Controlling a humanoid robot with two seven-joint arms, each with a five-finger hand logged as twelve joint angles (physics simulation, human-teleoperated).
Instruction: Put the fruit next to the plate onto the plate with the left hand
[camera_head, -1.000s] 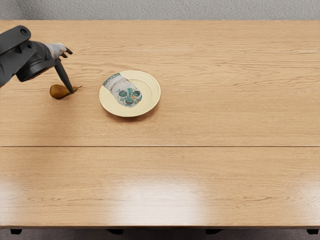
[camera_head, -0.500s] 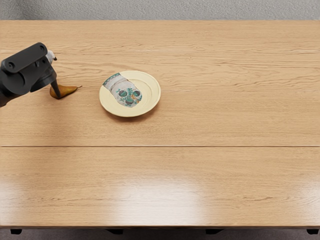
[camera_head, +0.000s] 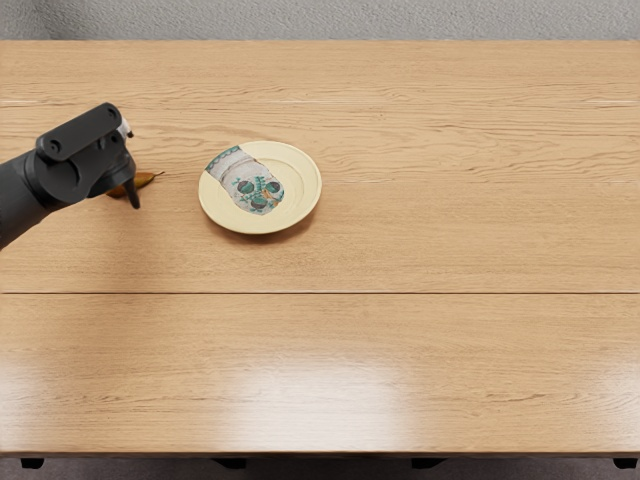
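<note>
Light wooden table (camera_head: 400, 330), seam (camera_head: 400, 293) across its top, grey wall (camera_head: 320, 18) beyond far edge

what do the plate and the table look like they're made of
The round cream plate looks like glazed ceramic, smooth with a printed green pattern, though plastic is possible. The light wooden table shows grain and soft glare: varnished wood or veneer.

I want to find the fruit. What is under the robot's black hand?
The tip of a small brown fruit peeks out from under the black left hand. Its rest is covered.
</note>
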